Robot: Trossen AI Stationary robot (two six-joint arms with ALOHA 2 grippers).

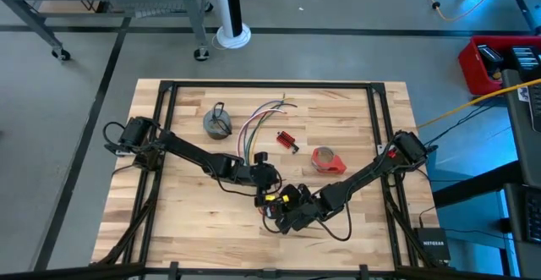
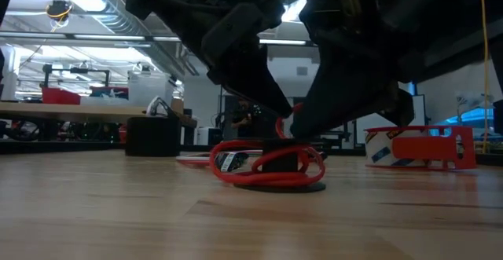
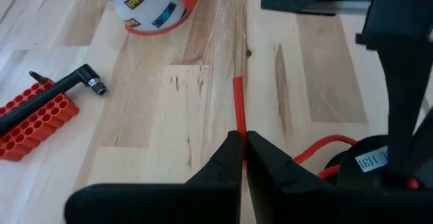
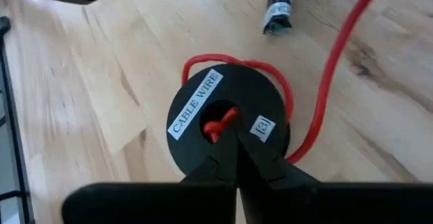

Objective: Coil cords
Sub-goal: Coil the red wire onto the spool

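Winding step: left claw point(image 3: 242, 158) is pinched on the thin red wire point(image 3: 237, 105). Right claw point(image 4: 235, 158) clamps the red wire too, with the black plastic spool point(image 4: 226, 119) directly beneath it. Next: wrap slack around spool.

black spool point(image 4: 226, 116) labelled "CABLE WIRE", flat on table front-centre, red cord point(image 4: 328, 82) looped loosely round it. Grey coil with black loop point(image 1: 217, 123) back-left. Multicolour wire bundle point(image 1: 258, 121) curved beside it, ends fanned out.
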